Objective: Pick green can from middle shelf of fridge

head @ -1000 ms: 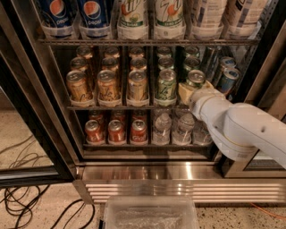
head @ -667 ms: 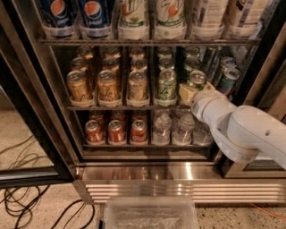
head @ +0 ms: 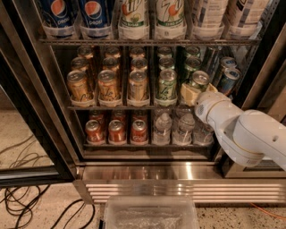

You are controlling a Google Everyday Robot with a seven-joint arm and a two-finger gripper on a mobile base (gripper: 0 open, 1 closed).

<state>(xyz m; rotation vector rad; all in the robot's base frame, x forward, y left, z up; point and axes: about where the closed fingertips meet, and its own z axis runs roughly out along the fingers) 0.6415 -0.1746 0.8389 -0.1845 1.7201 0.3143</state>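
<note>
Nearest, a clear plastic bin (head: 149, 214) sits on the speckled floor, with dark cables (head: 27, 201) looped to its left. Behind it rise the slatted grille (head: 178, 190) and stainless sill (head: 147, 172) of the fridge (head: 67, 134), whose glass door (head: 31, 174) stands swung open on the left.

From the right, a white robot arm (head: 250, 134) reaches into the cabinet and ends at the pincer (head: 199, 91), which is at the front of the middle shelf (head: 116, 107), in the fifth lane from the left. The pincer is right at the green can (head: 199, 79), and its pale parts cover the can's lower half. Whether it is clamped on the can or only around it, I cannot tell. The can's silver top and green upper wall show above it.

Just to the left, in the fourth lane, a second green can (head: 167, 85) stands upright at the front. Gold cans (head: 108, 84) fill the three lanes further left, and slim blue cans (head: 230, 80) stand at the far right.

Below this surface, the bottom rack holds red cans (head: 117, 131) on the left and water bottles (head: 163, 127) on the right.

Above, the top rack carries large Pepsi bottles (head: 58, 15), 7UP bottles (head: 170, 13) and pale-labelled bottles (head: 210, 13).
</note>
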